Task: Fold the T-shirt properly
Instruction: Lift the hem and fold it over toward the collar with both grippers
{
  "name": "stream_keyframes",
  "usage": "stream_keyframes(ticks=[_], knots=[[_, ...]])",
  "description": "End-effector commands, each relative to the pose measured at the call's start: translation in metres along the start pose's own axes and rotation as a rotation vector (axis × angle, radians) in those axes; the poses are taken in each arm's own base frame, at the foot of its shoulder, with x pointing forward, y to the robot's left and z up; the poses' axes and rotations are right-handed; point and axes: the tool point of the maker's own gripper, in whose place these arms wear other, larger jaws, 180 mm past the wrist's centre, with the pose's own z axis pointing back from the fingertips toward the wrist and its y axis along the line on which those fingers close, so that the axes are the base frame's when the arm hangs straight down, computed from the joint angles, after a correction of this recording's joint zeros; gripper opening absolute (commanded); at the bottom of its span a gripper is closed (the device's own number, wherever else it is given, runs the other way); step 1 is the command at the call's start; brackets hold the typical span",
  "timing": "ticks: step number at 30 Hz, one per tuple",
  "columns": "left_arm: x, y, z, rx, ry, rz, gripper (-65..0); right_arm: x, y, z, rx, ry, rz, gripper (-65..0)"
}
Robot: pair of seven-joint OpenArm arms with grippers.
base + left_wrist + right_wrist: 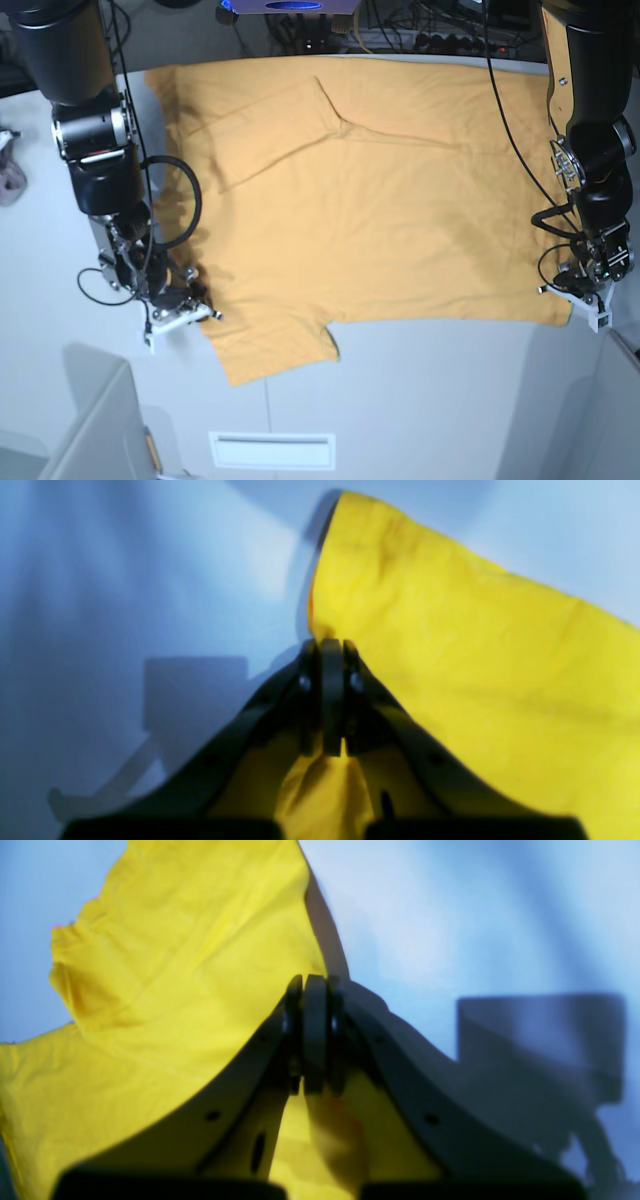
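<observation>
The T-shirt (380,200) lies spread flat on the white table (430,390), plain orange-yellow side up, one sleeve folded inward at the back left. My left gripper (327,647) is shut on the shirt's edge, with yellow cloth (475,655) bunched between its fingers. In the base view that gripper (583,300) sits at the shirt's front right corner. At the shirt's left edge, beside the front sleeve, is my right gripper (190,300). In its wrist view the right gripper (312,982) is shut on a pinch of yellow fabric (175,965).
A pinkish cloth (10,170) lies at the far left edge. Cables (420,35) crowd the back of the table. A grey box (80,420) stands at the front left, next to a white panel with a slot (270,450).
</observation>
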Motion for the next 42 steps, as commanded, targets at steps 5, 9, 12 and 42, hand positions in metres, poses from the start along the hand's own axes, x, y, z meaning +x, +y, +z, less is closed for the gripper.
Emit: stream_keyframes(ticks=[5, 9, 12, 42], knots=[[0.032, 0.016, 0.014, 0.031, -0.078, -0.051, -65.0, 0.024, 0.016, 0.01, 0.049, -0.069, 0.034, -65.0], [0.035, 0.016, 0.033, -0.013, -0.119, -0.122, -65.0, 0.034, 0.03, 0.034, 0.122, -0.161, 0.044, -65.0], [0.043, 0.014, 0.05, -0.042, -0.163, -0.095, -65.0, 0.038, 0.03, 0.046, 0.142, -0.18, 0.024, -65.0], [-0.008, 0.023, 0.169, -0.129, -0.265, -0.2, -65.0, -0.036, 0.005, 0.155, 0.17, -0.163, 0.012, -65.0]])
